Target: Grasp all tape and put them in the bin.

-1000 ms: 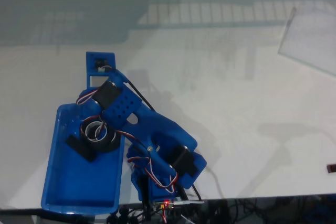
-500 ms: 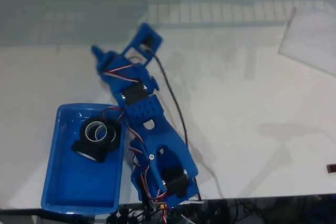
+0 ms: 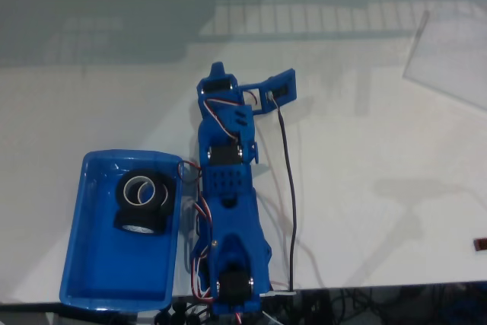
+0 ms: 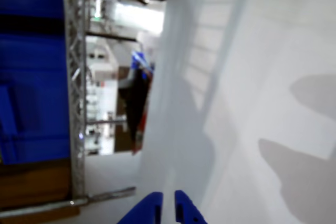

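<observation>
Blue plastic throughout: the jointed blue robot arm (image 3: 228,218) rises from its base at the bottom edge of the fixed view and reaches straight up the picture over the pale white table (image 3: 365,157). Black motors and red-and-white wires show along its links; a thin black cable (image 3: 288,180) runs down its right side.

Left of the arm's base, touching or just beside it, sits the shallow rectangular bright blue plastic bin (image 3: 106,264). In the bin's upper half lie the black ring-shaped tape rolls with pale inner cores (image 3: 143,202), bunched together and overlapping; one pale core faces up clearly, and I cannot separate the rolls well enough to count them. The lower half of the bin is bare blue floor.

Farther up, the two-finger blue gripper (image 3: 217,74) sits over bare table, well apart from the bin. In the wrist view the gripper's two blue fingertips (image 4: 167,208) poke in from the bottom edge, almost together with only a thin slit between them and nothing held.

Beyond, at the table's far right, a pale flat sheet (image 3: 449,55) lies on the surface.
</observation>
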